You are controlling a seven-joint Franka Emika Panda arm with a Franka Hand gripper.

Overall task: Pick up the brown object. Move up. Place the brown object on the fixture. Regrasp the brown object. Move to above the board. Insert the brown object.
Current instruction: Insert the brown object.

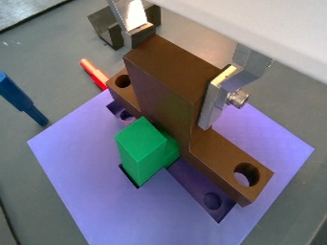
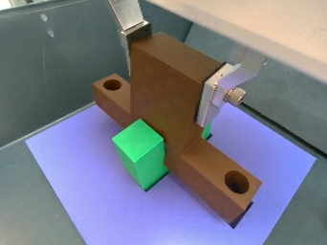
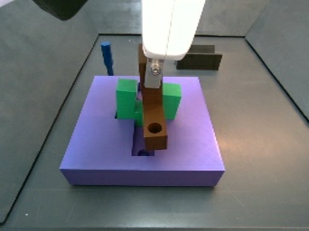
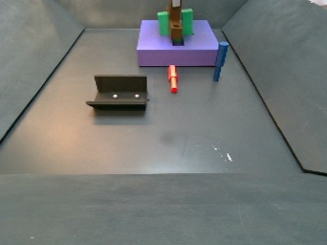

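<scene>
The brown object (image 1: 163, 91) is held lengthwise above the central slot of the purple board (image 1: 71, 167), with its thick part standing upright and a round hole showing at each end of the bar. My gripper (image 1: 175, 72) is shut on that upright part, one silver finger (image 1: 217, 100) flat against each side. Both wrist views show this (image 2: 173, 75). A green block (image 2: 141, 153) stands beside the slot on the board (image 2: 71, 167). In a side view my gripper (image 3: 154, 74) hangs straight over the brown object (image 3: 154, 122). The fixture (image 4: 118, 93) stands apart on the floor.
A blue peg (image 4: 220, 59) stands beside the board (image 4: 156, 55), and a thin red peg (image 4: 174, 78) lies on the floor in front of it. Both show in a wrist view, blue (image 1: 19, 96) and red (image 1: 94, 73). Grey walls enclose the floor.
</scene>
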